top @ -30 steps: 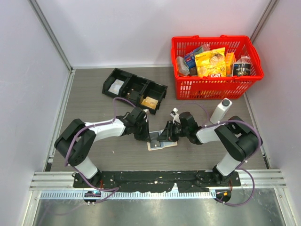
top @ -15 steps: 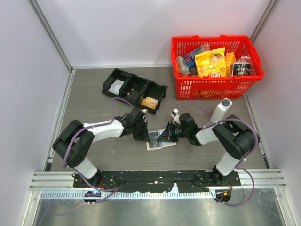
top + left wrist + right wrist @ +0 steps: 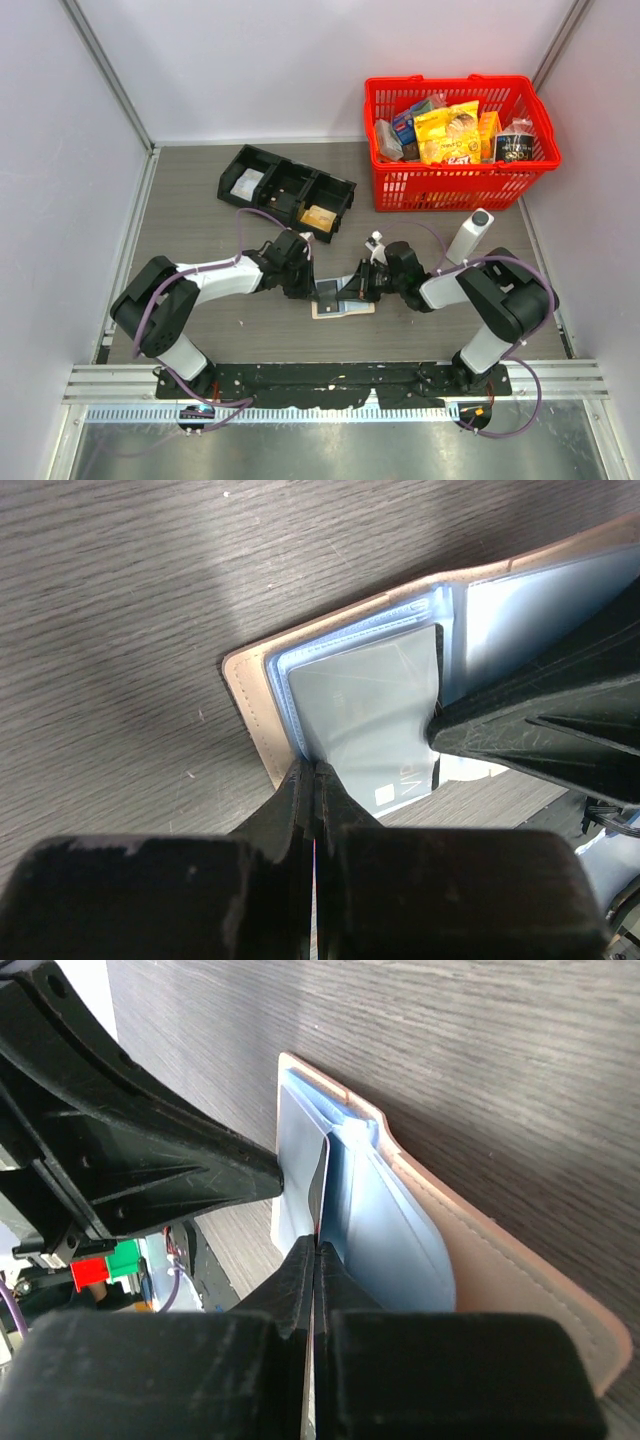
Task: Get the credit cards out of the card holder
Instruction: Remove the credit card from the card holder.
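Note:
The tan card holder [image 3: 343,308] lies open on the table between both arms, its pale blue sleeves up. In the left wrist view its tan edge [image 3: 250,705] frames a grey credit card [image 3: 370,710] that sticks partly out of a sleeve. My left gripper [image 3: 318,290] is shut [image 3: 315,768] on the holder's sleeve edge beside that card. From the other side my right gripper [image 3: 355,290] is shut [image 3: 318,1245] on the thin edge of the card [image 3: 322,1182], which stands between the blue sleeves of the holder [image 3: 500,1280]. Other cards are hidden.
A black three-compartment tray [image 3: 285,190] with flat packets sits behind the left arm. A red basket [image 3: 460,140] full of groceries stands at the back right. A white bottle [image 3: 470,235] is upright just behind the right arm.
My right gripper has closed its jaws on the card's edge. The left gripper stays shut on the holder, and both arms have barely shifted.

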